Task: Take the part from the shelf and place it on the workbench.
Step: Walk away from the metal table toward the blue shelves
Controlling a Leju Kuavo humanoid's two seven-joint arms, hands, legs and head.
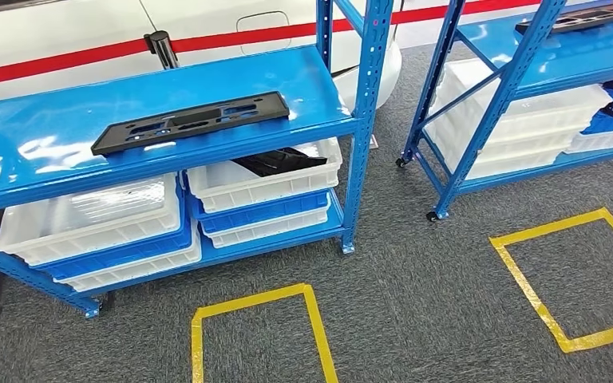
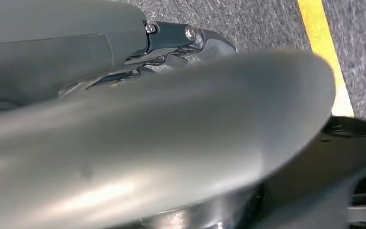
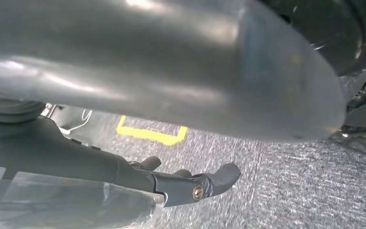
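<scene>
Black slotted part (image 1: 191, 121) lies flat on the top deck of the blue shelf (image 1: 303, 80), untouched. Left hand (image 2: 190, 40) and right hand (image 3: 190, 183) hang over grey carpet (image 1: 415, 271) beside yellow tape (image 1: 259, 307), well apart from the part. Each holds nothing; the right hand's fingers are spread open; whether the left hand's are spread or curled cannot be told.

My left hand (image 2: 190, 40) mostly hidden behind my big blurry thumb, my right hand (image 3: 190, 183) half hidden too, second shelf (image 1: 527, 96) cut off at the edge
</scene>
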